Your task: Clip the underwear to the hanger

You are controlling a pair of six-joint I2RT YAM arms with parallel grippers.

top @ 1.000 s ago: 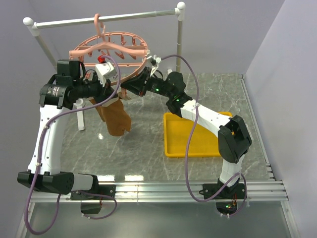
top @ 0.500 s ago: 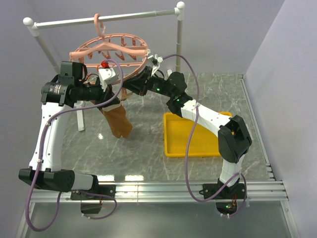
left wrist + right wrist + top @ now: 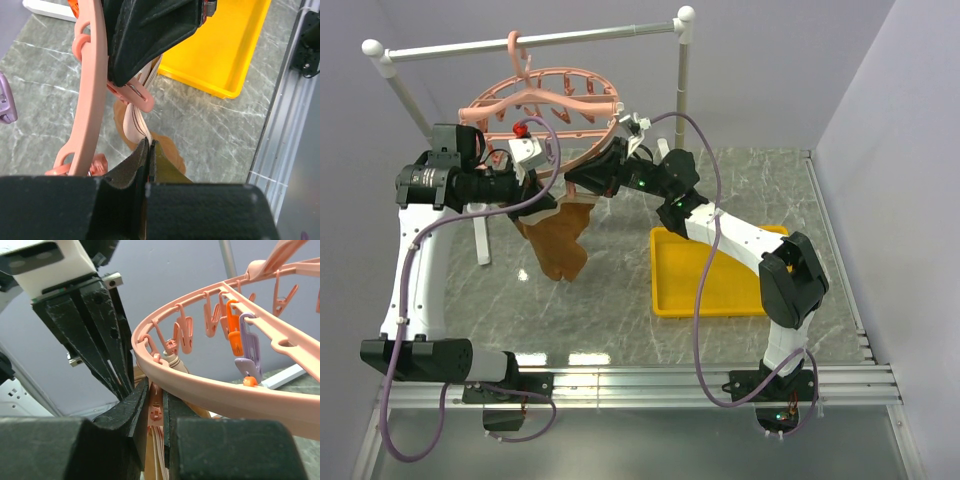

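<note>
The tray (image 3: 235, 55) runs off at 1 o'clock; the clip (image 3: 156, 412) sits mostly hidden inside the right gripper (image 3: 156, 387).

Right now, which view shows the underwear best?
Top external: most of the underwear hangs visible below the hanger. Left wrist shows its waistband edge pinched in the left pincer and part of the brown body; right wrist, a sliver under the clip in the right pincer.

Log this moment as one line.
left gripper: shut on underwear | right gripper: shut on clip | hanger: hooked on rail | clipping: not confirmed

Count: one hanger (image 3: 570, 97), one underwear (image 3: 558, 245), one yellow tray (image 3: 680, 285), one rail (image 3: 590, 32), two arms: left arm (image 3: 415, 260), right arm (image 3: 740, 235).
</note>
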